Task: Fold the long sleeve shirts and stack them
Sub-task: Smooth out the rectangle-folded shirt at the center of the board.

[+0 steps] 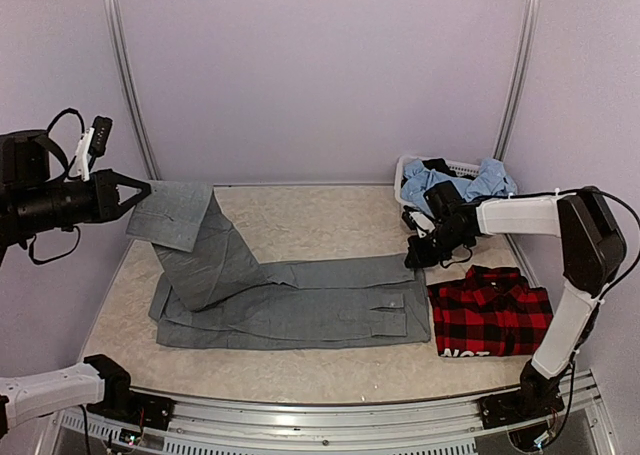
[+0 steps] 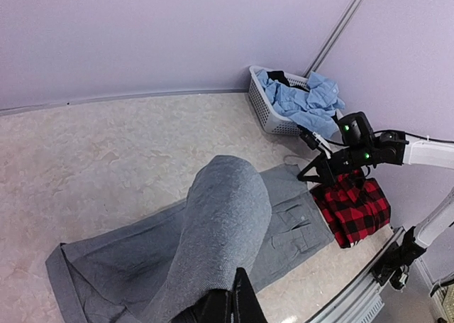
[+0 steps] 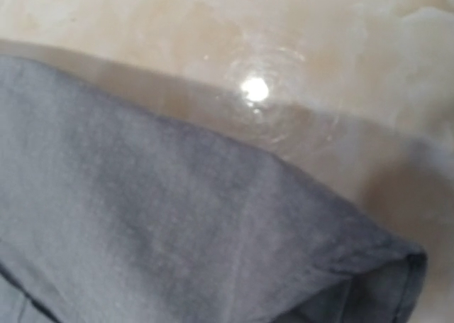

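The grey shirt [image 1: 300,310] lies lengthwise left-to-right; left gripper [image 1: 145,187] clamps its raised sleeve [image 1: 178,215], right gripper [image 1: 413,261] closed at its far-right corner, grasp unconfirmed.

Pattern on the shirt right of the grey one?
Red-and-black plaid shirt; clearest in top external view.

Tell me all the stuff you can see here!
grey collared button-up shirt: one, grey, spread across the table's middle, one end lifted
red-and-black plaid flannel shirt: one, red and black, folded, right of the grey shirt
white plastic basket: one, white, far right corner
light blue crumpled clothes: one heap, light blue, in the basket
beige marbled table: one, beige, under everything
left gripper: one, black, shut on the grey shirt's raised end
right gripper: one, black, shut, at the grey shirt's far right corner
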`<act>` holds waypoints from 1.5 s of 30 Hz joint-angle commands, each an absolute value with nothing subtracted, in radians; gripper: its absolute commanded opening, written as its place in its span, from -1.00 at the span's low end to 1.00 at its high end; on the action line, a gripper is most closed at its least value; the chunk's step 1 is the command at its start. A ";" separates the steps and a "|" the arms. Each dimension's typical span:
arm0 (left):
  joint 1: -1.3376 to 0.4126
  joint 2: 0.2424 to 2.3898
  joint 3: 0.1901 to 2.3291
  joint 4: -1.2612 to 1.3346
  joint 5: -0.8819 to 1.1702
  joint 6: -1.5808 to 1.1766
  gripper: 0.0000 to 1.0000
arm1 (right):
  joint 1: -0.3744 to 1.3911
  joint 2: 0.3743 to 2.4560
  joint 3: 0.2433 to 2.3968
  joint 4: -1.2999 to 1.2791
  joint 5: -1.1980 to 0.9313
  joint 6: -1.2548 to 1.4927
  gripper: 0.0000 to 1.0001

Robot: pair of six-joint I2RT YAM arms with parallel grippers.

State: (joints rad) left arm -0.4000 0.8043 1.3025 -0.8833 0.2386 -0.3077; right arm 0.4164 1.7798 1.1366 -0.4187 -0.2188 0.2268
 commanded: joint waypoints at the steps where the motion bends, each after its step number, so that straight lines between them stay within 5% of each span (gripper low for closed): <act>1: -0.396 0.831 1.362 -0.863 0.192 -0.274 -1.00 | 0.406 1.745 1.151 -0.469 -0.250 0.226 -1.00; 28: -0.371 0.858 1.390 -0.899 0.222 -0.195 -1.00 | 0.406 1.816 1.111 -0.494 -0.126 0.212 -1.00; 45: -0.392 0.835 1.156 -0.699 0.482 -0.266 -1.00 | 0.458 1.674 1.165 -0.486 -0.128 0.191 0.02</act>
